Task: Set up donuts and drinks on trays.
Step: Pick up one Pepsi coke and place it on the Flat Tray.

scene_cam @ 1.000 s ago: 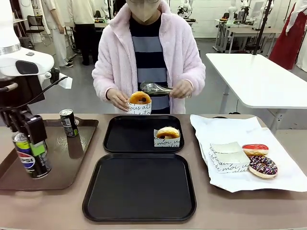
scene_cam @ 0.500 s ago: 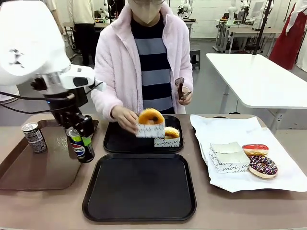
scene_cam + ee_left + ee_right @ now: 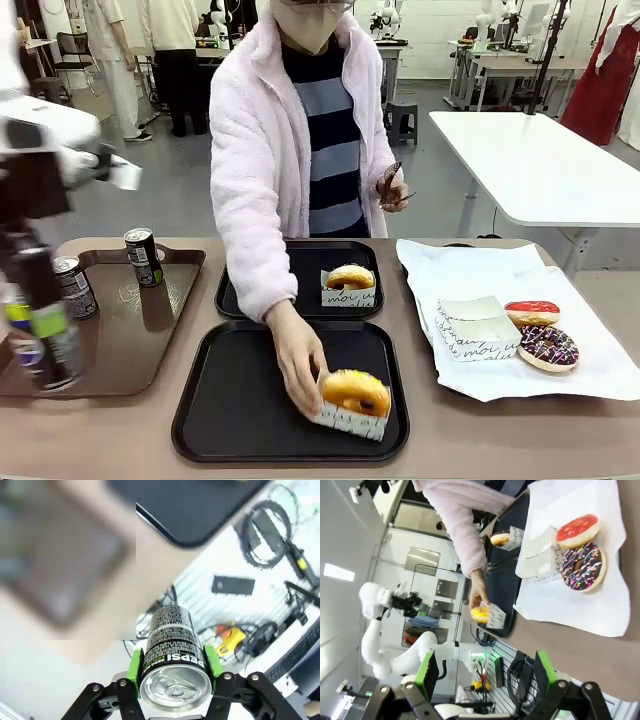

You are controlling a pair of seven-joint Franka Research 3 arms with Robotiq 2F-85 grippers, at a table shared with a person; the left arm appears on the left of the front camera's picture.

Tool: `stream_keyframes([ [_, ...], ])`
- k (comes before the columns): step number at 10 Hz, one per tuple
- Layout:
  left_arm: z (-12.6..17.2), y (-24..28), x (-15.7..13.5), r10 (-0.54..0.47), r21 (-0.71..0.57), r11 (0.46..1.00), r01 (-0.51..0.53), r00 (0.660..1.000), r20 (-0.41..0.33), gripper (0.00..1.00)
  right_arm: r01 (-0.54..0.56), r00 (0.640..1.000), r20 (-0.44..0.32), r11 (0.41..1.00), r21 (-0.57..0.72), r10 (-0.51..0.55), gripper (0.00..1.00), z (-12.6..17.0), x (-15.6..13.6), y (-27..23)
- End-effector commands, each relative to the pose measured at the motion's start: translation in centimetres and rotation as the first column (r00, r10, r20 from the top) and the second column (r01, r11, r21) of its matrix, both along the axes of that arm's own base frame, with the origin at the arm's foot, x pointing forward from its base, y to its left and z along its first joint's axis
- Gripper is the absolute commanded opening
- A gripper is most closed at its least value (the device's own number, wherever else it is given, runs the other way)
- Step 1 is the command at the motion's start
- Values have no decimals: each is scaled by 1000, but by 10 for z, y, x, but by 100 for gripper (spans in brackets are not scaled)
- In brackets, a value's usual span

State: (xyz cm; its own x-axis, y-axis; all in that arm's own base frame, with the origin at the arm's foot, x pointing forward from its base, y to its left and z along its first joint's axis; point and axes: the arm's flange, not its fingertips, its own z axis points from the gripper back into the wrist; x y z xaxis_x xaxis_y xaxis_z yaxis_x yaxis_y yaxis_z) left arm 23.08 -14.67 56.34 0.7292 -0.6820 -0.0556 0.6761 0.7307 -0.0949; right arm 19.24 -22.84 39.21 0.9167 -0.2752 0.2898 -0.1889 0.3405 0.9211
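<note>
Can in the claw, donut at the near tray
Left wrist view: the left claw [image 3: 174, 662] clamps a Pepsi can [image 3: 172, 635] by its sides, likely to carry it steady. Front view: the can hangs at 9 o'clock over the brown tray [image 3: 120, 340]; a person's hand [image 3: 298, 365] sets a sleeved donut [image 3: 355, 392] on the near black tray [image 3: 240, 400] at 6 o'clock. Right wrist view: the right claw [image 3: 486, 672] gapes empty, free for the red-iced donut [image 3: 577, 530] at 1 o'clock

A fluffy pale-pink jacket [image 3: 265, 150] is worn over a navy-and-grey striped top [image 3: 325, 150]. The right gripper [image 3: 486, 669] is finished in black (green pads [image 3: 426, 670], silver screws [image 3: 559, 684]).
</note>
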Motion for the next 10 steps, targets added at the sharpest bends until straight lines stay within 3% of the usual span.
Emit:
stream_keyframes([
  [1,5,6,-3,-1,-32,999,3,998,56,58,7,1000,29,1000,15,-8,100,1,2,0],
  [5,-5,-5,30,85,-40,996,-82,993,79,58,7,1000,29,1000,15,-8,100,1,2,0],
  [7,-19,-33,87,226,-148,968,-204,962,150,58,7,1000,29,1000,15,-8,100,1,2,0],
  [9,-47,-69,155,284,-172,953,-248,929,237,58,7,1000,29,1000,15,-8,100,1,2,0],
  [10,-62,-84,186,306,-161,948,-274,922,237,58,7,1000,29,1000,15,-8,100,1,2,0],
])
